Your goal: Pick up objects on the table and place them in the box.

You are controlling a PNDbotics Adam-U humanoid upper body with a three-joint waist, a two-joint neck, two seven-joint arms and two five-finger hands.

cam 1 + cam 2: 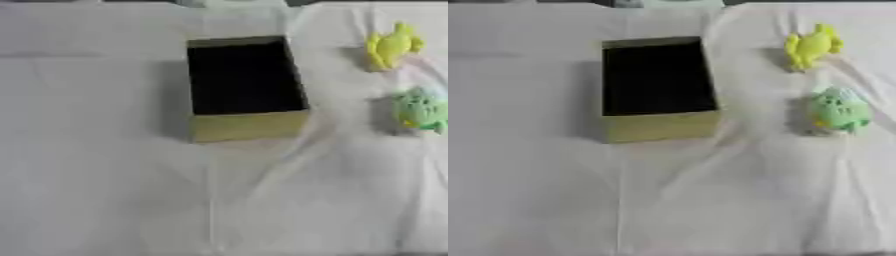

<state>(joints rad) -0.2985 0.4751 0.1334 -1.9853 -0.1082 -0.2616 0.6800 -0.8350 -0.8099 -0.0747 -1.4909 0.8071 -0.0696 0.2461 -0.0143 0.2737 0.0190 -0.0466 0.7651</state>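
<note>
Nothing packed yet as far as I can see. The box (658, 90) sits open near the middle of the table (527, 190), toward the far edge, and its inside looks dark and empty. Two toys are left, both out on the white cloth to the right of the box and well apart from it: a yellow toy (812, 46) near the far right corner and a green toy (839, 111) nearer me along the right edge. Neither of my hands is in view, so I can't tell their state. Whole job remains: two picks, two drops.
</note>
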